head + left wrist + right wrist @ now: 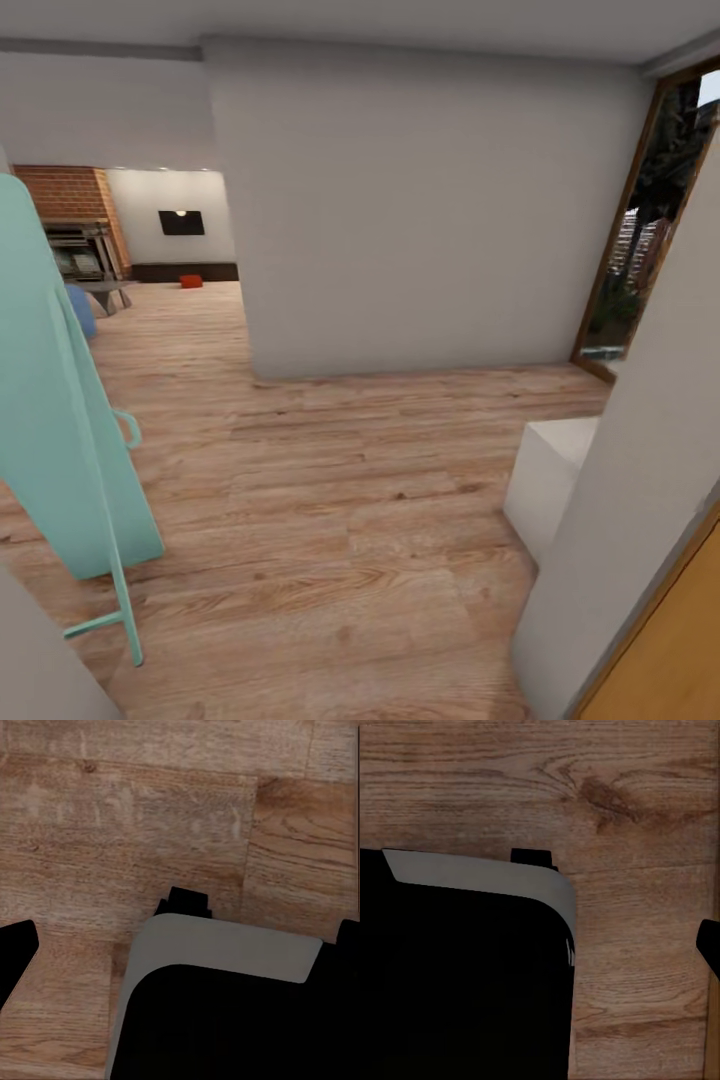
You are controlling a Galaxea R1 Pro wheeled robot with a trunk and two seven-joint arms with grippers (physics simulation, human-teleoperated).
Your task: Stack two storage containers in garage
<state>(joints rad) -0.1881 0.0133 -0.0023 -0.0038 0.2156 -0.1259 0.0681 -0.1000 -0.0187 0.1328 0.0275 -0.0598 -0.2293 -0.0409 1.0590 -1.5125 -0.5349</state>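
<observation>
Right underfoot runs the light wood plank floor; both wrist views look down on those planks past the robot's dark, grey-edged base. A black finger of the left arm shows at one edge there and another black tip in the right wrist view, but I cannot tell whether either pair of fingers is open or closed. Close on the left leans a mint-green stand with thin legs. On the right are an orange door edge, a pale wall and a low white block. Ahead stands a broad grey wall, with a wood-framed glass door to its right. Past its left side the living room opens: brick fireplace, black TV, and far off on the planks below the TV, one small orange-red storage container.
</observation>
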